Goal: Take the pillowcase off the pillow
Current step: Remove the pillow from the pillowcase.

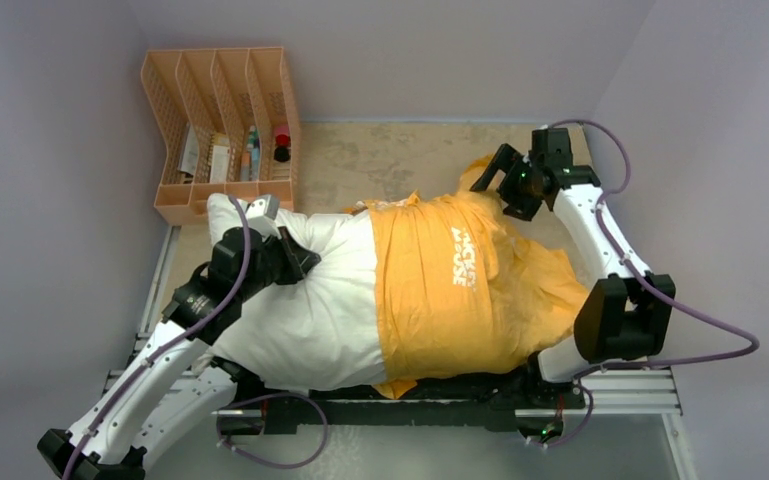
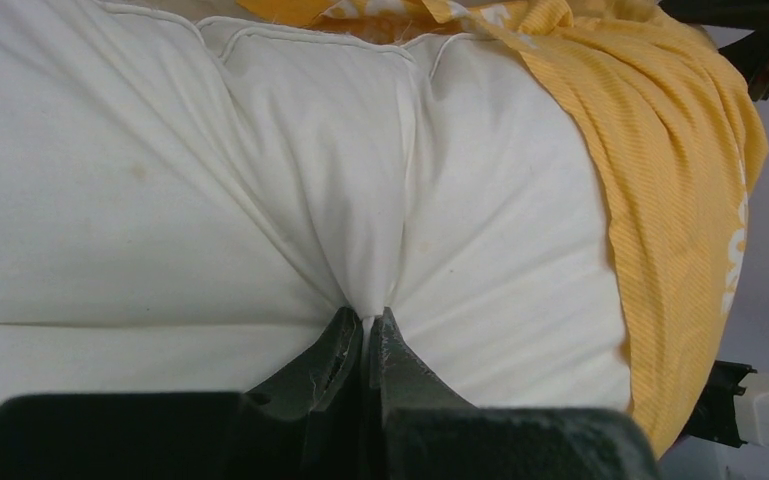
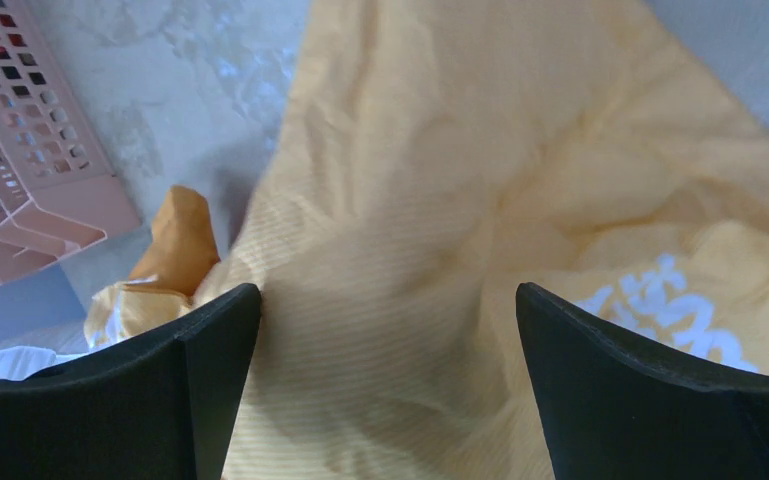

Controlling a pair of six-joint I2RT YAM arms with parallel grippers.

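Left claw (image 2: 370, 325): pinching a fold at the bare end of the pillow (image 2: 160, 200). Right claw (image 3: 385, 300): spread wide over the pillowcase (image 3: 440, 180), at the opposite end of the left-to-right long axis, nearer for pulling.

White pillow (image 1: 300, 320), orange-yellow pillowcase (image 1: 520, 290), seemingly finely striped.

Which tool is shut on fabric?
The left tool, pinching a fold of the white pillow; the right tool gapes open over the orange pillowcase, holding nothing.
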